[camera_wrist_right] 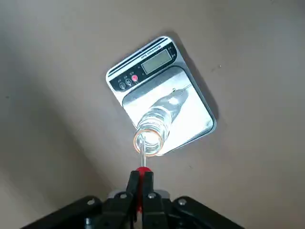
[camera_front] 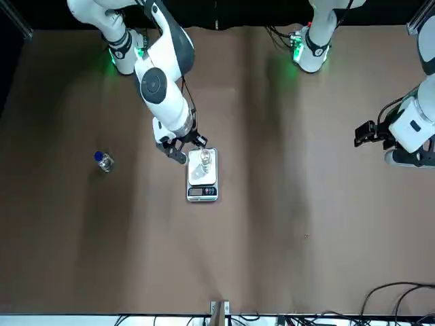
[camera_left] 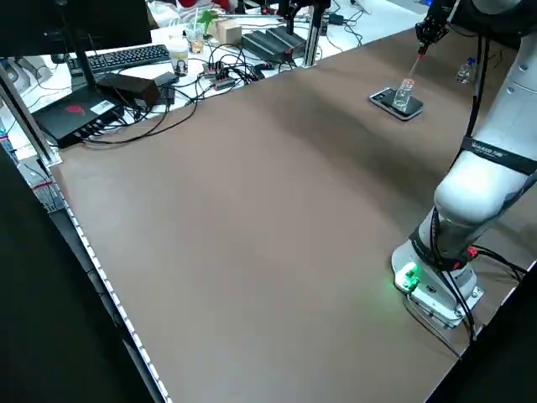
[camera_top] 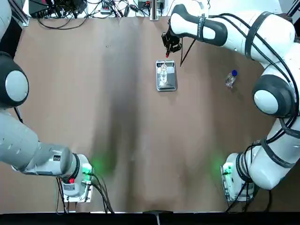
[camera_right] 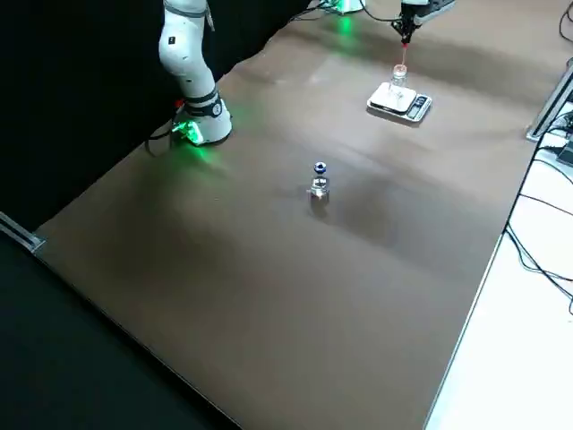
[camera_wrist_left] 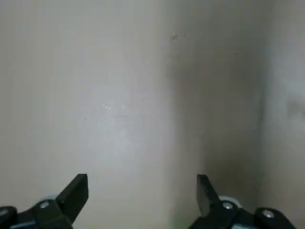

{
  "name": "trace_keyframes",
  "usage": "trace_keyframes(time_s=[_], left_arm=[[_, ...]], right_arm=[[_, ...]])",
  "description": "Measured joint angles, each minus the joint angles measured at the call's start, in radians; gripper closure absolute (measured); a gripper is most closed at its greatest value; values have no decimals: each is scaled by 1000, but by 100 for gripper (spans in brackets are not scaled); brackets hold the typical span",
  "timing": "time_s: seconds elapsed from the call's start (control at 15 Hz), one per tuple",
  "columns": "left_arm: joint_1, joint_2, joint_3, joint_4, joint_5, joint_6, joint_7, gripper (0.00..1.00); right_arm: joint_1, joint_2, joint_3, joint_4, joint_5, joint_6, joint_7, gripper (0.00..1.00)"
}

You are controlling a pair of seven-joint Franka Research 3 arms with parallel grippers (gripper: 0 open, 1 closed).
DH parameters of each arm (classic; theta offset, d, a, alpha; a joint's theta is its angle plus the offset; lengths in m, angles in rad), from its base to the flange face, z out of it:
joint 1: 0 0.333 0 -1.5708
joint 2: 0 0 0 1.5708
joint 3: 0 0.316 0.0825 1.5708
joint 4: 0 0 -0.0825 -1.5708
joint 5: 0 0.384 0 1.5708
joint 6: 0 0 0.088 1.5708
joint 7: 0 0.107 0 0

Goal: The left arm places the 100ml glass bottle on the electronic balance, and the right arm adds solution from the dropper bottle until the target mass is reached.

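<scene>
A: Glass bottle [camera_wrist_right: 158,119]?
B: Upright on the balance [camera_top: 166,75] pan, far side of the table, a bit right of centre; mouth open, clear; balance display end points away from the robot.

A: Dropper?
B: Out of its bottle; red bulb of the dropper [camera_wrist_right: 141,172] pinched in the right gripper [camera_wrist_right: 141,180], fingers clenched on it; glass tip hangs straight down at the glass bottle's mouth; can't tell if the tip is inside the neck or just above the rim.

A: Right gripper's place?
B: Above the glass bottle on the balance, pointing down; right arm [camera_top: 220,30] stretched across from the right side of the table.

A: Dropper bottle [camera_top: 230,78]?
B: Standing on the table [camera_top: 93,103], well right of the balance, blue collar on top, no dropper in it; nothing touching it.

A: Left side?
B: Left arm [camera_top: 28,150] idle at the near left, by its base; left gripper [camera_wrist_left: 142,193] released, fingers spread wide, only bare table under it; holds nothing.

A: Anything else?
B: Cables [camera_top: 84,9] along the far table edge; keyboard [camera_left: 134,55] and clutter on the bench beyond, in the left side view.
</scene>
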Motion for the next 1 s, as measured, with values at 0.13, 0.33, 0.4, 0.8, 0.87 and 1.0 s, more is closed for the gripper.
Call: trace_keyframes(time_s=[0.13,0.33,0.4,0.8,0.87,1.0], left_arm=[[0,0,0,0,0,0,0,0],[0,0,0,0,0,0,0,0],[0,0,0,0,0,0,0,0],[0,1,0,0,0,0,0,0],[0,2,0,0,0,0,0,0],[0,4,0,0,0,0,0,0]], right_arm=[[0,0,-1,6,0,-1,0,95],[0,0,-2,11,0,-1,0,95],[0,0,-3,13,0,-2,0,95],[-9,-3,-9,33,0,-39,0,95],[-16,-5,-10,42,0,-52,0,95],[-27,-12,-11,48,0,-63,0,95]])
